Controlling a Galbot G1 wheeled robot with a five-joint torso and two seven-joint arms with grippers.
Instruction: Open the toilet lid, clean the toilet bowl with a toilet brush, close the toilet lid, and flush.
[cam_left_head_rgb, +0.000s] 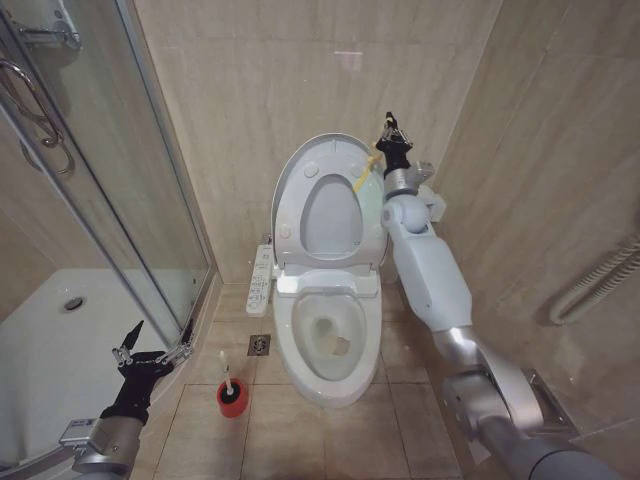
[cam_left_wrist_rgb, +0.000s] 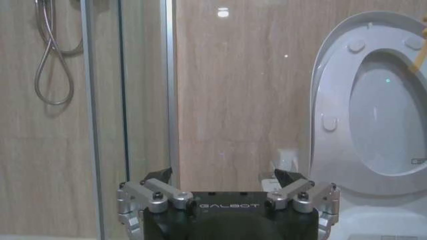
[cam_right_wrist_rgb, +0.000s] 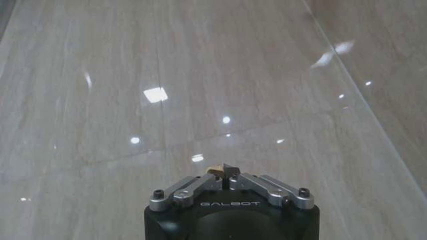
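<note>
The toilet lid (cam_left_head_rgb: 330, 218) stands upright against the back wall, with the ring seat (cam_left_head_rgb: 292, 200) raised against it. A yellow tie (cam_left_head_rgb: 366, 176) runs from the seat's upper edge to my right gripper (cam_left_head_rgb: 388, 124), which is shut on it just beside the lid's top. The right wrist view shows my right gripper (cam_right_wrist_rgb: 225, 172) closed with a yellowish scrap between the tips. The toilet bowl (cam_left_head_rgb: 330, 335) lies uncovered below, brownish inside. The toilet brush (cam_left_head_rgb: 225, 372) stands in its red holder (cam_left_head_rgb: 232, 400) on the floor left of the bowl. My left gripper (cam_left_head_rgb: 158, 345) (cam_left_wrist_rgb: 222, 176) hovers open left of the brush.
A glass shower enclosure (cam_left_head_rgb: 120, 190) with a white tray (cam_left_head_rgb: 60, 340) fills the left side, close to my left arm. A control strip (cam_left_head_rgb: 260, 280) and a floor drain (cam_left_head_rgb: 259, 345) sit beside the bowl. A corrugated hose (cam_left_head_rgb: 600, 280) hangs on the right wall.
</note>
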